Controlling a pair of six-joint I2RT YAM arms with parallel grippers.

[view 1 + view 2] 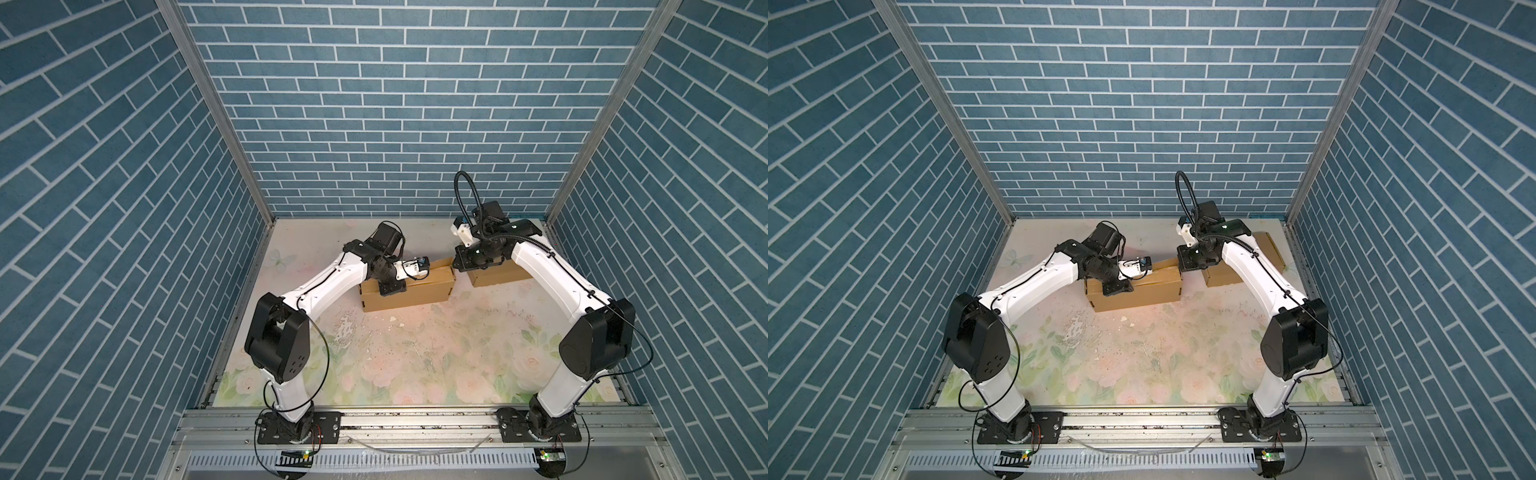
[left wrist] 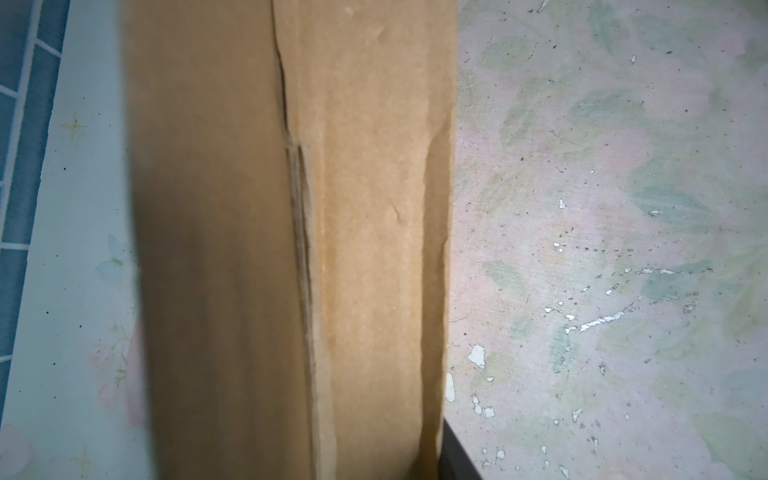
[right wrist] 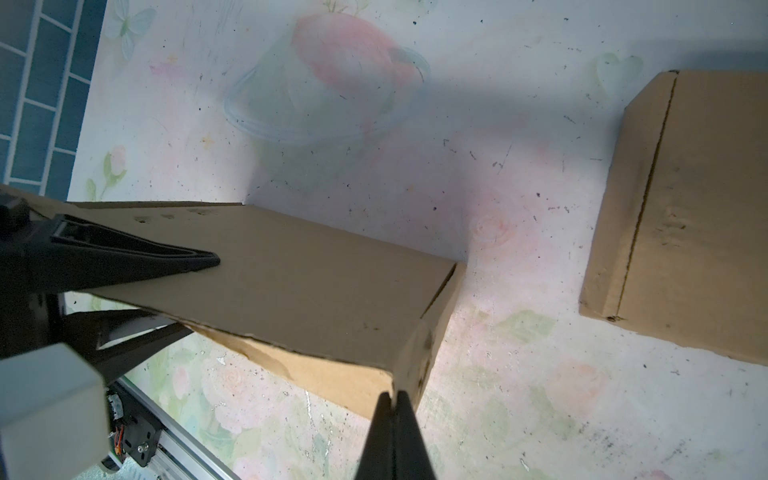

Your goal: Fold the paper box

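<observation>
Though closed, right tool [image 3: 392,397] against box [image 3: 291,270]

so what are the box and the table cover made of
The box: corrugated cardboard, matt brown; a fluted cut edge shows in the left wrist view. The table cover: probably a printed floral sheet, vinyl or paper, matt; white chips show where the print has flaked.

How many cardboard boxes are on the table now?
2. One cardboard box lies in the middle, its lid partly raised; the second box stands apart to its right, partly hidden behind the right arm. I see no others, though the arms may hide something.
</observation>
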